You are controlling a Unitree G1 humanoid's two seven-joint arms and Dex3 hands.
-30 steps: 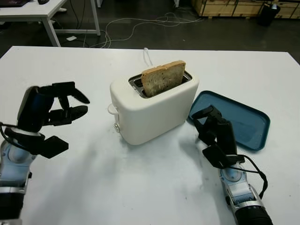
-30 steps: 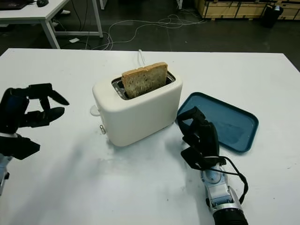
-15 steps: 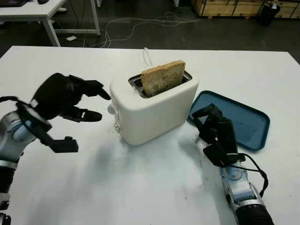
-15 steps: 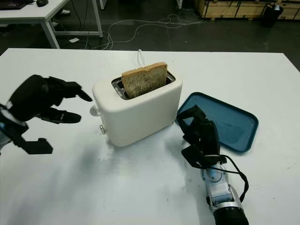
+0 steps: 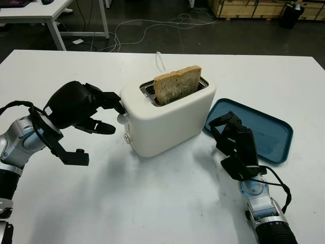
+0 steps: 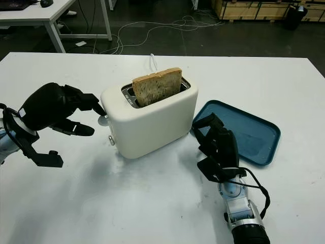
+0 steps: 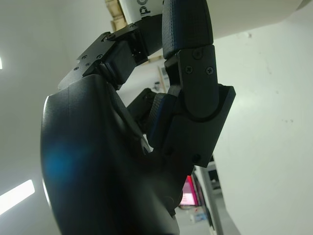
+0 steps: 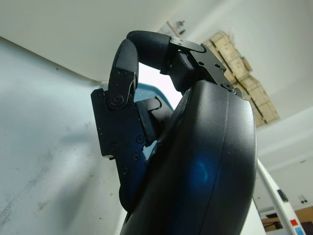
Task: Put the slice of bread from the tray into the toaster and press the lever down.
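White table carries everything we inspected, with dark floor, loose cables and another desk behind it. We find the white toaster standing just beyond the fingertips of the left hand. We find the blue tray lying next to the right hand, on the side away from the toaster, with nothing on it. We record the slice of bread standing upright in the toaster's slot, about half of it above the top, well up from both hands. We see the toaster's lever, a small white knob on the end face, directly in front of the left hand; one finger reaches to the toaster's end just above the knob, and we cannot tell whether it touches. The left hand holds nothing and is not closed, one finger forward and another pointing along the table below it. The right hand is parked on the table between toaster and tray, fingers curled inward and grasping nothing.
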